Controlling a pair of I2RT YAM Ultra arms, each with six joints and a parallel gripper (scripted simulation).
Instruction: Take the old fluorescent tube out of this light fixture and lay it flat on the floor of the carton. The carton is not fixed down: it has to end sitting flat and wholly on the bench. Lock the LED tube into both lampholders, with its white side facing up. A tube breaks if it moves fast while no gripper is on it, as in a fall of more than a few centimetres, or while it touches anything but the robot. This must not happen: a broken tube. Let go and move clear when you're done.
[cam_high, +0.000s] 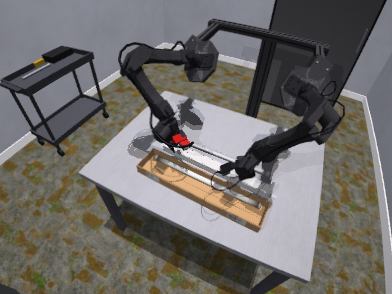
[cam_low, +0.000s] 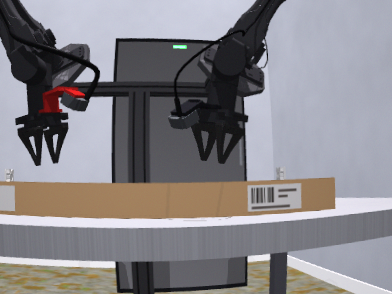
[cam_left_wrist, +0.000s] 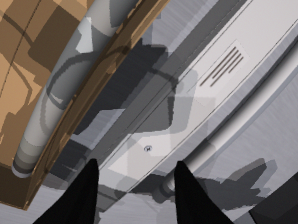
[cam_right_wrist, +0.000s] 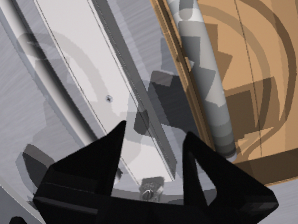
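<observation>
The fluorescent tube (cam_high: 187, 173) (cam_left_wrist: 75, 60) (cam_right_wrist: 212, 90) lies inside the open carton (cam_high: 165, 183) (cam_low: 100, 200) (cam_left_wrist: 10, 55) (cam_right_wrist: 277, 172), near its fixture-side wall. The carton sits on the bench. The light fixture (cam_high: 210, 161) (cam_left_wrist: 270, 25) (cam_right_wrist: 90, 50) has no tube in it; one lampholder (cam_right_wrist: 151, 187) shows at its end. The LED tube (cam_left_wrist: 235, 118) (cam_right_wrist: 60, 92) lies along the fixture's far side. My left gripper (cam_low: 213, 160) (cam_left_wrist: 136, 166) is open and empty above one fixture end. My right gripper (cam_low: 46, 163) (cam_right_wrist: 156, 132) is open and empty above the other end.
The carton runs close beside the fixture, with a narrow gap between them. A black frame (cam_high: 270, 35) stands behind the arms. A dark cart (cam_high: 70, 117) stands apart from the bench at the left of the top view.
</observation>
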